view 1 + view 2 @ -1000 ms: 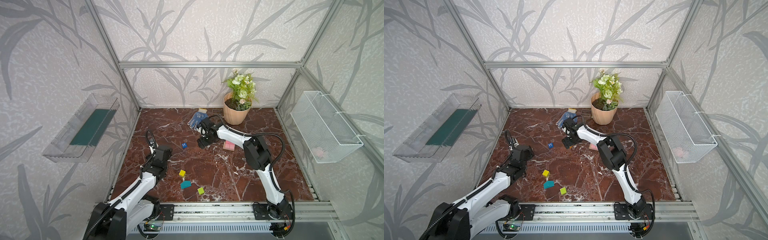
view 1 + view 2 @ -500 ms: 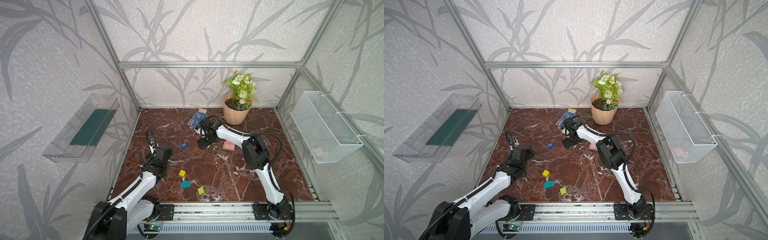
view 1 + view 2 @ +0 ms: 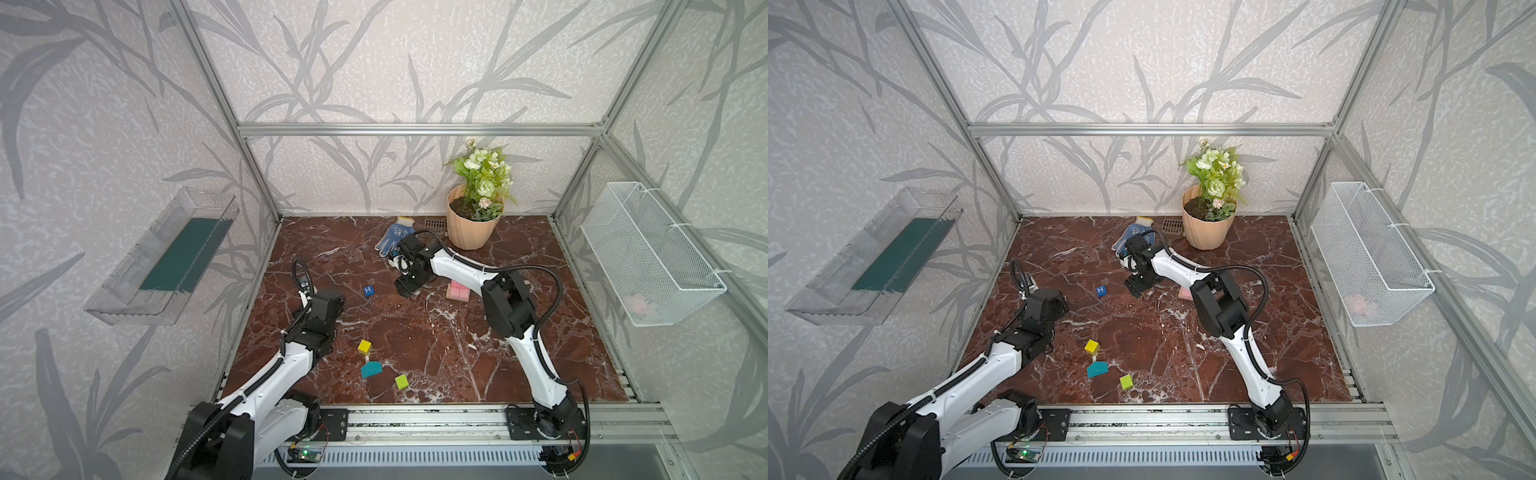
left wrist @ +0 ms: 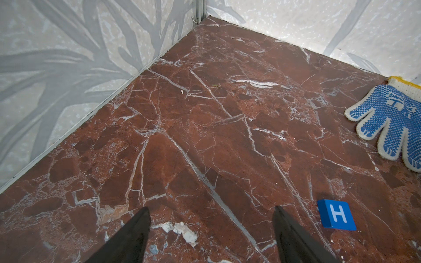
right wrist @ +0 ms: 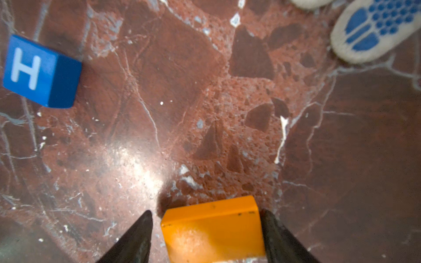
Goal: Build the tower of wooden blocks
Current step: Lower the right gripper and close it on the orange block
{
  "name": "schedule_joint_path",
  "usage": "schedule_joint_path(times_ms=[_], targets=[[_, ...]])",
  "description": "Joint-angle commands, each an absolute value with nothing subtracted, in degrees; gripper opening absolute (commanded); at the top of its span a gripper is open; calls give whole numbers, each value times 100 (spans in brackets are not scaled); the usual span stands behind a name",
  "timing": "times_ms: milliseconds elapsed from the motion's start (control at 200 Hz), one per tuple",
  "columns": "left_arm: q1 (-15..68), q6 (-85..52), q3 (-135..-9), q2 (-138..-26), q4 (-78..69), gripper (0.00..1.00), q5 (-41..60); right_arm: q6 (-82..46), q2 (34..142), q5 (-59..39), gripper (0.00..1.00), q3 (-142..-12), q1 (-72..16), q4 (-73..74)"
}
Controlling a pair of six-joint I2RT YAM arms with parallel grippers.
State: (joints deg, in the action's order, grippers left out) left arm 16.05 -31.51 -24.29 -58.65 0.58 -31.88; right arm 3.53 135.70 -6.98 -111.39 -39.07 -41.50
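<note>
No tower yet. The wood blocks lie loose on the marble floor (image 3: 415,328): pink pieces (image 3: 457,289) right of centre, blue H cube (image 3: 368,291) mid-frame, and yellow cube (image 3: 364,346), teal piece (image 3: 371,368) and lime cube (image 3: 401,381) lower down. The orange block (image 5: 214,230) sits between the right gripper (image 5: 206,213) jaws. One jaw looks pressed to it and a sliver shows at the other, so I can't tell if it's clamped. Uneven contact could skid or twist it on that glossy surface. The left gripper (image 4: 211,216) gapes wide, empty. Both top views hide the orange block under the gripper, and the right arm (image 3: 457,266) covers part of the pink.
</note>
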Motion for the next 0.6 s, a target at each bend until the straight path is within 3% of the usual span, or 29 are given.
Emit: schedule_joint_path(times_ms=[0,295,595], targets=[[1591,-3169,-2610,-5889,123,84,-3354,266,13541,-644,69,-10860,-3928,-4378],[1593,-3166,-2603,-5884,132,83,-3342,-430,13429,-304,54,-10787,-3946,-4558],[1591,-3175,-2584,-5845,132,83,-3348,-1339,12984,201,47,-10381,-4146,-4578]])
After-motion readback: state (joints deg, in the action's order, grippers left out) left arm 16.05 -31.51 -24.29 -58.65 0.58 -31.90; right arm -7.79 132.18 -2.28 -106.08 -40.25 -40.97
